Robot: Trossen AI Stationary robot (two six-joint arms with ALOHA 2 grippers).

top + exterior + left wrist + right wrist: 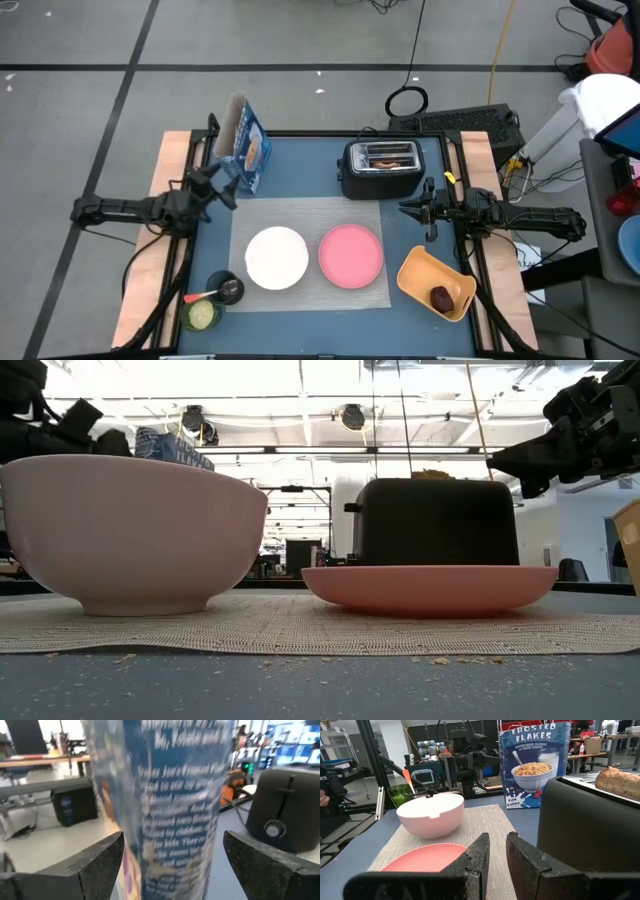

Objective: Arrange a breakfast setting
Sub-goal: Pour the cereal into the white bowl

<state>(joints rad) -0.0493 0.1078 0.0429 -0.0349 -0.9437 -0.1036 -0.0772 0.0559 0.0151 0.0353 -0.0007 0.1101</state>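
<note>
The white bowl (277, 257) and the pink plate (351, 255) stand side by side on the grey mat (310, 215). Brown toast (388, 160) sticks out of the black toaster's slots (620, 780). The small dark red fruit (441, 297) lies in the yellow-orange dish (425, 270). A spoon (215, 293) rests on a small dark bowl at the near left. My left gripper (228, 185) is open. Its fingers (100, 860) stand on either side of a blue cereal box (170, 810), short of it. My right gripper (415, 208) is shut and empty, beside the toaster, above the mat's right edge.
The cereal box (245, 145) stands upright at the far left of the table, next to the toaster (380, 167). A green cup (202, 315) sits at the near left corner beside the dark bowl (228, 290). Wooden strips run along both table sides.
</note>
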